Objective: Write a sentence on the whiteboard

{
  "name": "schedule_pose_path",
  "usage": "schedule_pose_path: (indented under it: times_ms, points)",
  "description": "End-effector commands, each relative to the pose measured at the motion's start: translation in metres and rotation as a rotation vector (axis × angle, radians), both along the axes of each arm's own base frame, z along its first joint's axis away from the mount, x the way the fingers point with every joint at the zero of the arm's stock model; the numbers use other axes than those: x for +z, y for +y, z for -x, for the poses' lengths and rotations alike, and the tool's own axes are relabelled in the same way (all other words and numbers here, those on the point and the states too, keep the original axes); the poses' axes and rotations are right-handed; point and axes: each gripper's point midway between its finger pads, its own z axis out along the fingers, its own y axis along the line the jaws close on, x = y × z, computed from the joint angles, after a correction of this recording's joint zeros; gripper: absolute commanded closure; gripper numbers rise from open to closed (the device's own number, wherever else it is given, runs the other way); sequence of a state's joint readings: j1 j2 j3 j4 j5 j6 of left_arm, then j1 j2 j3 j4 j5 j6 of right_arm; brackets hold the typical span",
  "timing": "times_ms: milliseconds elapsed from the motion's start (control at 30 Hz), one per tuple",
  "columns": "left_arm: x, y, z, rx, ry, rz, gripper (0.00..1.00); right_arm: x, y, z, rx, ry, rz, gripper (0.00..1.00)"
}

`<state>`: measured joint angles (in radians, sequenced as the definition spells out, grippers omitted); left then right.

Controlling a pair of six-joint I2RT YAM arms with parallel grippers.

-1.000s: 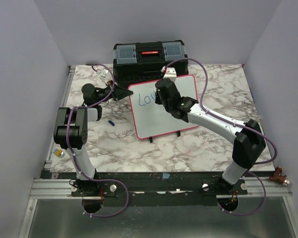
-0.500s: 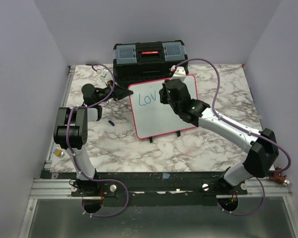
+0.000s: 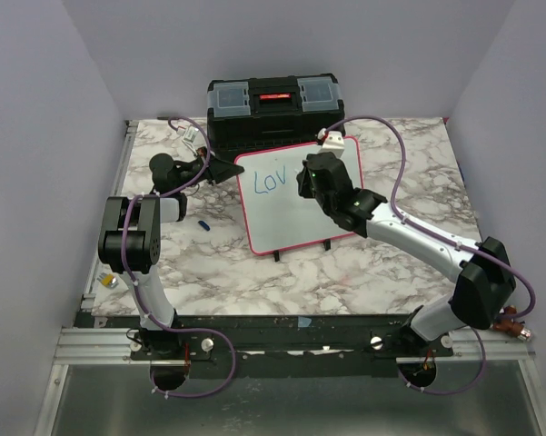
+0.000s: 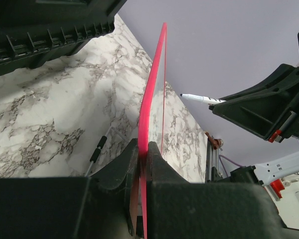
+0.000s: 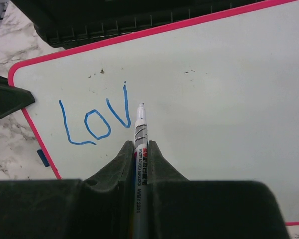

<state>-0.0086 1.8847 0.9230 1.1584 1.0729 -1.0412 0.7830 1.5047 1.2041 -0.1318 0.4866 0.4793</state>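
1. Top view: The whiteboard [image 3: 295, 222] is being propped on the table [image 3: 363, 272] in front of the toolbox [image 3: 273, 104]. Its left edge is being clamped by the left claw [image 3: 225, 170]. The right claw [image 3: 311, 174] is being held at the board face, beside the sentence [image 3: 270, 182].
2. Left wrist view: The pink edge is being pinched between nearly shut jaws. The marker [image 4: 201, 99] is being held with its tip seemingly just off the face.
3. Right wrist view: The marker is being gripped tightly by narrow jaws. Only "LOV" is showing, and the tip is being held just right of the "V".
4. Judgement: The first word is being written. The next move calls for the tip being pressed onto bare board beside the "V" for the next letter, while the board is being steadied.
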Motion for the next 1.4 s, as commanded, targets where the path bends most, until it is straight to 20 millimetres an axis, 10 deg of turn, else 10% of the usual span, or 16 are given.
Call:
schedule_pose_path:
  times_ms: [0,1367]
  points:
    - [0.026,-0.001,0.012,-0.029,-0.162,-0.025,1.00,-0.008,0.003,-0.005,-0.003,0.015,-0.007,0.99]
    - [0.029,-0.001,0.015,-0.032,-0.170,-0.020,1.00,-0.032,-0.014,-0.014,-0.052,0.045,0.048,0.99]
